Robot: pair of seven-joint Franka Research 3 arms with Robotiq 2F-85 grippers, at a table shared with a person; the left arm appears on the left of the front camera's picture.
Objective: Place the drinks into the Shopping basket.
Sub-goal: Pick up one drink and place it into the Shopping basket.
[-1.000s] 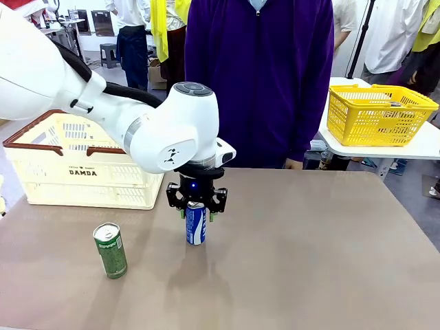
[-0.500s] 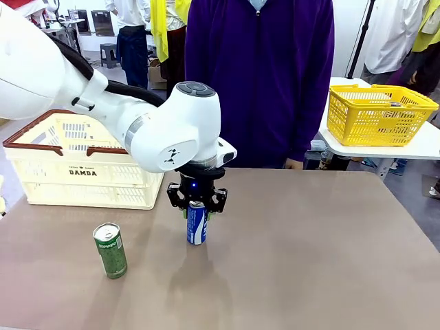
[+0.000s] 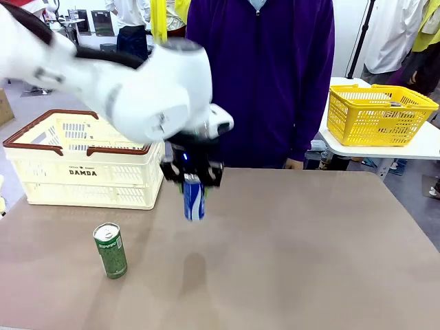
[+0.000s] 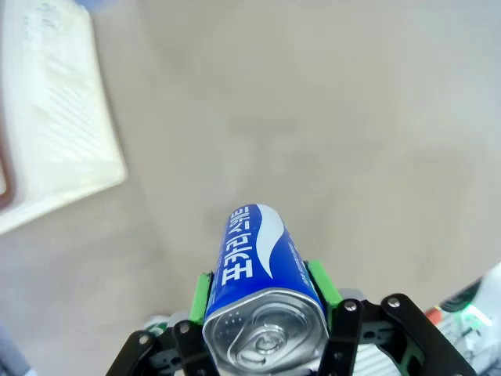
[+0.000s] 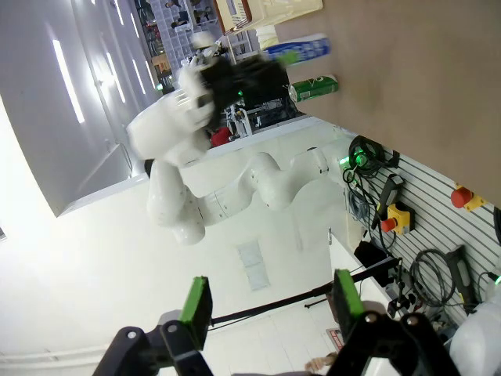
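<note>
Pinching the blue can point(image 3: 194, 201) just below its silver top, the left jaws hold it upright between their green pads point(image 4: 322, 283), clear of the desk point(image 3: 309, 240)

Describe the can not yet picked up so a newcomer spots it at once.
Start at the cream basket with the brown rim at the table's left. In front of it, nearer the robot, a slim green can stands upright on the table. Unlike the blue can held in the left gripper above the table, it stands alone and untouched.
</note>
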